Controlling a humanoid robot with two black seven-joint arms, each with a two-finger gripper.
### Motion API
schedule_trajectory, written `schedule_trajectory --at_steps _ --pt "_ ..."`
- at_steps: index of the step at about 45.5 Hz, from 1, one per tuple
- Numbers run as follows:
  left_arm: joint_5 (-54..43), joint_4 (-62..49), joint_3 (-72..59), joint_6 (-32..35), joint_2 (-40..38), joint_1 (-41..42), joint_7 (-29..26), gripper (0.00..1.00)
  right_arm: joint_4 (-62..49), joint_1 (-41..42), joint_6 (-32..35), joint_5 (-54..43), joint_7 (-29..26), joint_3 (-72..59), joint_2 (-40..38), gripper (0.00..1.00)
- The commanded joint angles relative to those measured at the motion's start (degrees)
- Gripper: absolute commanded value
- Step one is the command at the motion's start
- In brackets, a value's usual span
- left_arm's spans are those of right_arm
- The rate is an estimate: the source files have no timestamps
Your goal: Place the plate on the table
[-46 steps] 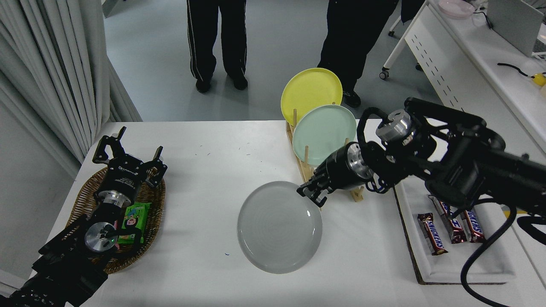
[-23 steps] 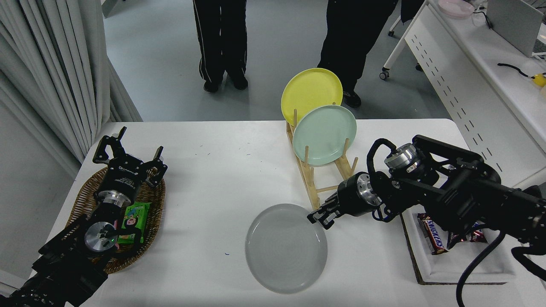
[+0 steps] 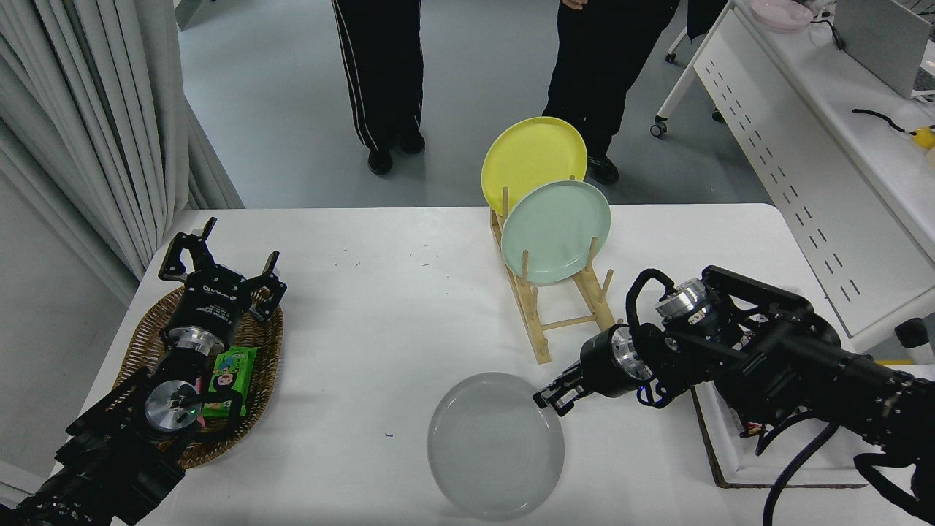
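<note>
Plate [image 3: 495,446] lowered — right fingers [image 3: 549,395] pinching rim

My right arm reaches in low from the right edge, its black right gripper [image 3: 553,400] pointing left, fingers pinched together on a rim. My left arm stays parked at lower left, its black left gripper [image 3: 219,257] splayed wide.

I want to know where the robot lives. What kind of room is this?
Probably a robot lab or workshop, not a home kitchen. People stand watching beyond the white table, a perforated-panel desk with cables sits alongside, and the right hand holds a grey plate near a wooden rack.
</note>
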Motion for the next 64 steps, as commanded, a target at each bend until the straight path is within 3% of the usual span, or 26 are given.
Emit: schedule_trajectory --at_steps 1,49,51,52,58,60,64 --pt "0.0 0.04 0.01 0.0 0.0 0.0 0.0 1.0 -1.64 -0.98 0.0 -0.57 0.0 0.77 1.21 0.0" --pt "0.0 0.04 0.01 0.0 0.0 0.0 0.0 1.0 -3.66 -1.15 0.0 -1.89 0.0 1.65 2.97 0.0" --pt "0.0 0.04 0.01 0.0 0.0 0.0 0.0 1.0 -3.66 -1.15 0.0 -1.89 0.0 1.65 2.97 0.35" --pt "0.0 -0.05 0.01 0.0 0.0 0.0 0.0 1.0 -3.66 -1.15 0.0 -1.89 0.0 1.65 2.97 0.39" --pt "0.0 0.04 0.01 0.0 0.0 0.0 0.0 1.0 -3.48 -1.24 0.0 -1.8 0.0 1.65 2.89 0.43" --pt "0.0 0.04 0.01 0.0 0.0 0.0 0.0 1.0 -3.31 -1.24 0.0 -1.8 -0.09 1.65 2.88 0.56" --pt "0.0 0.04 0.01 0.0 0.0 0.0 0.0 1.0 -2.87 -1.07 0.0 -1.71 -0.09 1.65 2.88 0.93"
